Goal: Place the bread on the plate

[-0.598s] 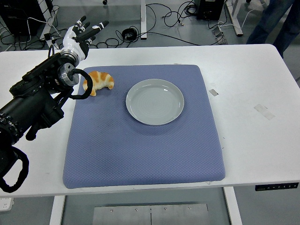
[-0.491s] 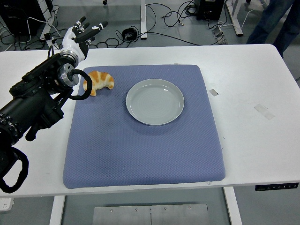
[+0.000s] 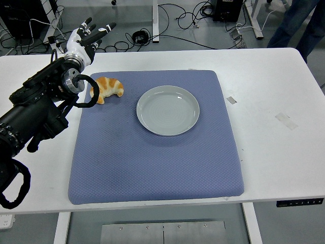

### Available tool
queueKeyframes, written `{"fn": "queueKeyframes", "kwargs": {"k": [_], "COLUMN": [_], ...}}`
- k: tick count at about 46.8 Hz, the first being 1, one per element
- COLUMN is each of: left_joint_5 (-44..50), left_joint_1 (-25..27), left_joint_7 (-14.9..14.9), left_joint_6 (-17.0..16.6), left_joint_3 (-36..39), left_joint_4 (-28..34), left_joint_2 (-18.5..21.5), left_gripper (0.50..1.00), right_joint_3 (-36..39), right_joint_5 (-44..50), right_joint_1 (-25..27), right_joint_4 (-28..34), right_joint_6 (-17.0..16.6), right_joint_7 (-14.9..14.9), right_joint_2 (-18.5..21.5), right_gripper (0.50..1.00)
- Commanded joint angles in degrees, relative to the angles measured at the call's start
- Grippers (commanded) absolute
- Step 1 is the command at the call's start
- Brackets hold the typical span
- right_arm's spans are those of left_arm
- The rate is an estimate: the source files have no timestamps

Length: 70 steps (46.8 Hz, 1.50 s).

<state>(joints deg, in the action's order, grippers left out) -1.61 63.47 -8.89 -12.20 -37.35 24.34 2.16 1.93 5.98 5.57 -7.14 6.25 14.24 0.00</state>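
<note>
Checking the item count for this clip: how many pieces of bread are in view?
1: a croissant on the blue mat's far-left corner, left of the empty plate. None appears hidden.

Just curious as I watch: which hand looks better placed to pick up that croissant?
The left hand: open, it hovers just beyond the golden curved croissant at the blue mat's far left corner. No right arm is in view.

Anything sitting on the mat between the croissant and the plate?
No. In the head view, only bare blue mat lies between the croissant and the plate. The left hand is behind the croissant, fingers spread.
</note>
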Motion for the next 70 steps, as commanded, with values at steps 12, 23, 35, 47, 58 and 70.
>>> {"fn": "queueKeyframes", "kwargs": {"k": [12,23,35,47,58,70], "left_joint_5": [0.2,1.1,0.0,-0.9,-0.4,0.5], "left_joint_1": [0.4,0.4,0.0,0.4,7.5,7.6], "left_joint_7": [-0.2,-1.8,-1.8,-3.4,-3.9,-4.6], "left_joint_6": [0.3,0.4,0.5,0.3,-4.9,-0.4], "left_joint_3": [-0.1,-4.0,-3.8,-2.2,22.0,23.6], "left_joint_4": [0.0,0.2,0.4,5.9,3.2,3.3], "left_joint_2": [0.4,3.3,3.3,4.9,6.0,8.8], "left_gripper": [0.98,0.98,0.98,0.98,0.98,0.98], "right_joint_3": [0.0,-0.1,0.0,0.0,0.0,0.0], "right_joint_5": [0.0,0.0,0.0,0.0,0.0,0.0], "right_joint_1": [0.1,0.1,0.0,0.1,0.0,0.0], "right_joint_4": [0.0,0.0,0.0,0.0,0.0,0.0], "right_joint_6": [0.0,0.0,0.0,0.1,0.0,0.0], "right_joint_7": [0.0,0.0,0.0,0.0,0.0,0.0], "right_joint_2": [0.0,0.0,0.0,0.0,0.0,0.0], "right_gripper": [1.0,1.0,1.0,1.0,1.0,1.0]}}
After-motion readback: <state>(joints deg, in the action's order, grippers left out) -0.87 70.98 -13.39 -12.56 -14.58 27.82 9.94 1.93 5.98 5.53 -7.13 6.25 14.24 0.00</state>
